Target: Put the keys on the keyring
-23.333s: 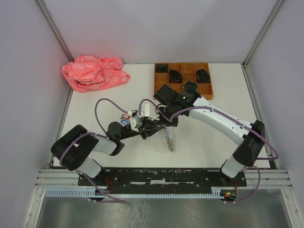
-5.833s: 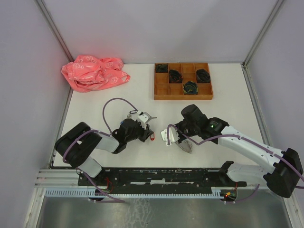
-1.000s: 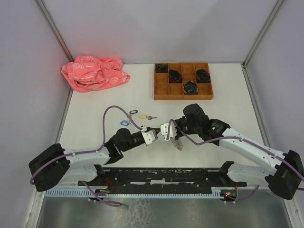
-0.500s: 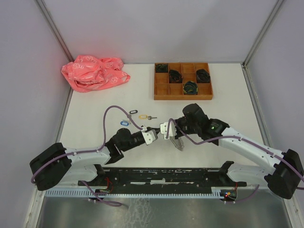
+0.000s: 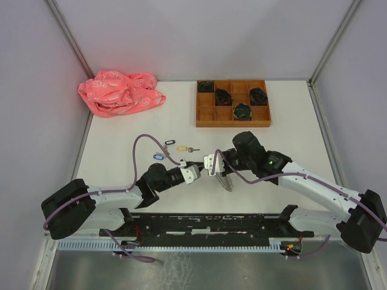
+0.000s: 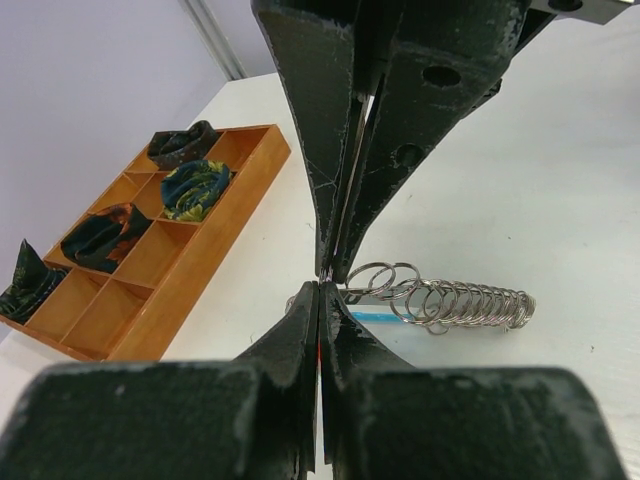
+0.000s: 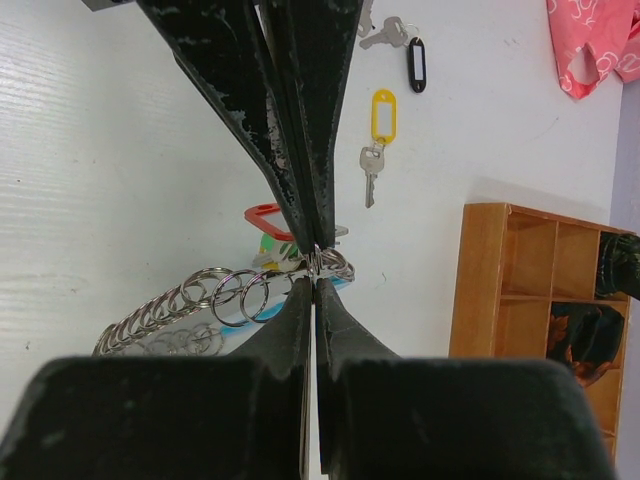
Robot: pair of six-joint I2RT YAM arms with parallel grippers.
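My left gripper [image 5: 198,170] [image 6: 320,288] is shut on a key, of which only a red sliver of its tag shows between the fingers. In the right wrist view that red tag [image 7: 268,218] shows beside its tips. My right gripper [image 5: 210,168] [image 7: 314,280] is shut on one ring of the keyring [image 5: 225,180] [image 6: 440,300] [image 7: 200,300], a string of silvery rings with a light-blue section. The two grippers meet tip to tip well above the table. Three more keys lie on the table behind them, tagged blue [image 5: 158,156], black [image 5: 169,143] [image 7: 417,62] and yellow [image 5: 182,148] [image 7: 383,115].
A wooden compartment tray [image 5: 205,115] [image 6: 200,290] [image 7: 480,290] with black coiled bundles stands at the back right. A crumpled pink bag [image 5: 118,92] lies at the back left. Grey walls close in the table on three sides.
The left arm's elbow has shifted a little to the right. Both grippers stay shut and tip to tip at the same spot.
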